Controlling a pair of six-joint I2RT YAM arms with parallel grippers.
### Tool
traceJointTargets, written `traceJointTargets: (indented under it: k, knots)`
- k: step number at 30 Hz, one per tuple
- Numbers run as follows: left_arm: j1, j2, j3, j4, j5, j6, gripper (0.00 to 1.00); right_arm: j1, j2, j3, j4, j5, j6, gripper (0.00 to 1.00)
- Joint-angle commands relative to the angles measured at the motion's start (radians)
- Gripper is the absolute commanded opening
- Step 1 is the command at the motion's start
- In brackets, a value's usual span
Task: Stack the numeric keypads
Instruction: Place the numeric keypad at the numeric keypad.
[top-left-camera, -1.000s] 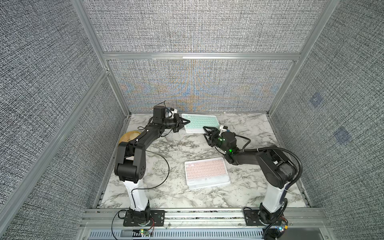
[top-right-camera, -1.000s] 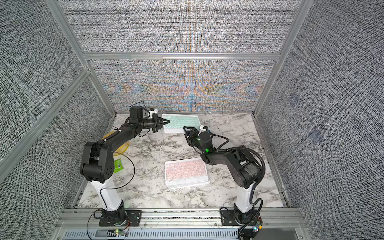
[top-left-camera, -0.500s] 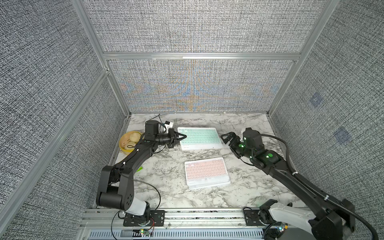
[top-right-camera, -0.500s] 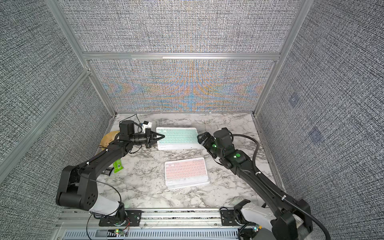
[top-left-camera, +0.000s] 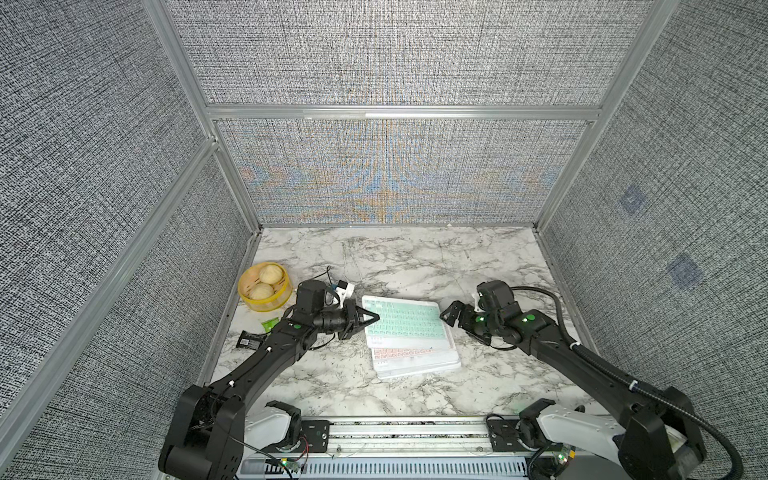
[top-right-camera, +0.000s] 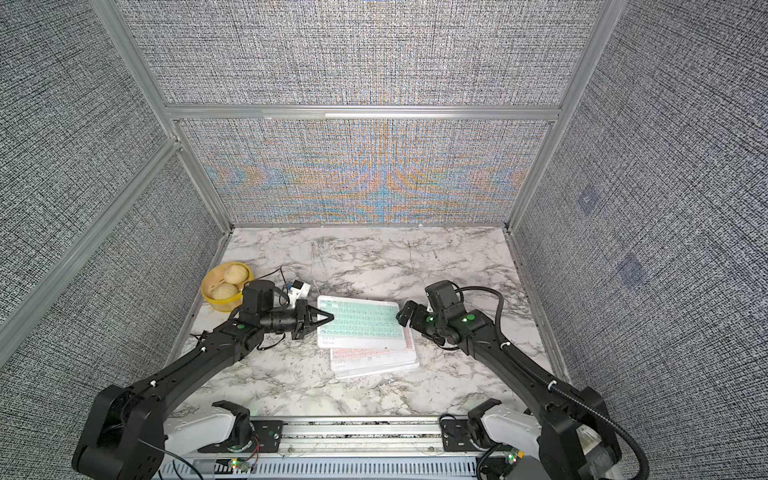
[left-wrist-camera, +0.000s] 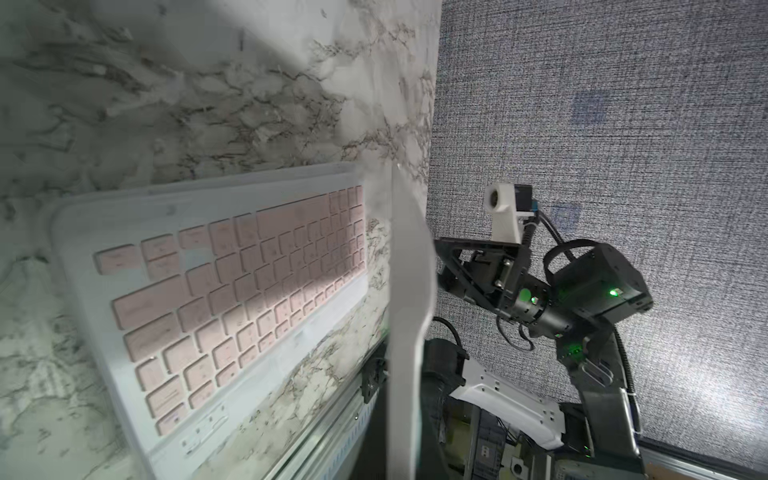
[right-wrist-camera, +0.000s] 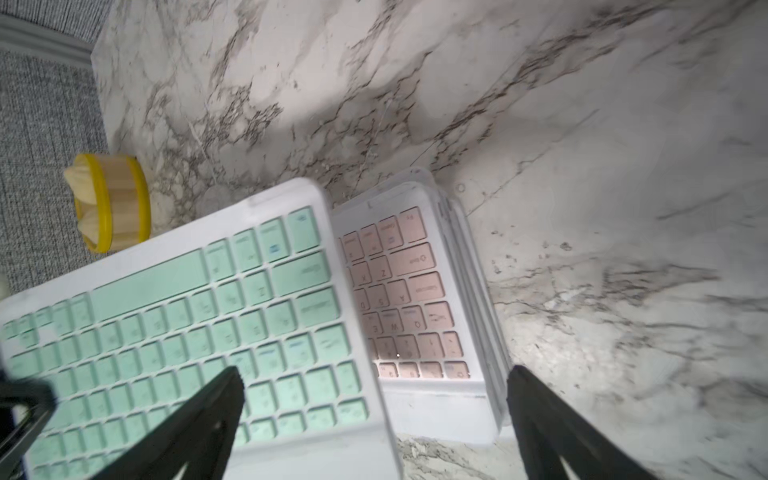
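Note:
A mint green keyboard (top-left-camera: 401, 321) (top-right-camera: 359, 320) hangs over the far part of a stack of keyboards (top-left-camera: 417, 360) (top-right-camera: 376, 359) with a pink-keyed one (right-wrist-camera: 405, 291) (left-wrist-camera: 232, 286) on top. My left gripper (top-left-camera: 375, 318) (top-right-camera: 331, 318) is shut on the mint keyboard's left edge, which shows edge-on as a white strip (left-wrist-camera: 409, 270) in the left wrist view. Whether the mint keyboard touches the stack I cannot tell. My right gripper (top-left-camera: 454, 321) (top-right-camera: 409, 318) (right-wrist-camera: 374, 374) stands open just off the mint keyboard's right edge, holding nothing.
A yellow steamer basket (top-left-camera: 272, 305) (top-right-camera: 212, 299) (right-wrist-camera: 112, 203) with two buns stands at the back left. A green packet (top-left-camera: 270, 325) and a black packet (top-left-camera: 248, 340) lie by the left wall. Mesh walls close in three sides.
The left gripper has carried the mint keyboard from the back of the table forward over the pink-topped stack. The right gripper has opened wide and come off the keyboard's right edge.

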Motion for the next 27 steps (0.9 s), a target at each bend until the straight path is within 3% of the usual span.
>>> traceJointTargets:
  k: [1, 14, 19, 25, 27]
  knots:
    - [-0.016, 0.016, -0.026, 0.169, -0.037, -0.025, 0.00, 0.002, 0.035, 0.004, 0.068, -0.110, -0.073, 0.99]
    - [-0.103, 0.138, -0.057, 0.259, -0.051, -0.012, 0.00, 0.025, 0.116, -0.018, 0.050, -0.111, -0.120, 0.99]
    - [-0.114, 0.191, -0.086, 0.378, -0.062, -0.066, 0.00, 0.036, 0.135, -0.023, 0.031, -0.083, -0.122, 0.98]
    - [-0.127, 0.192, -0.112, 0.368, -0.093, -0.062, 0.00, 0.042, 0.152, -0.036, 0.036, -0.069, -0.123, 0.98]
    - [-0.128, 0.184, -0.111, 0.332, -0.104, -0.049, 0.05, 0.045, 0.161, -0.038, 0.042, -0.069, -0.123, 0.98]
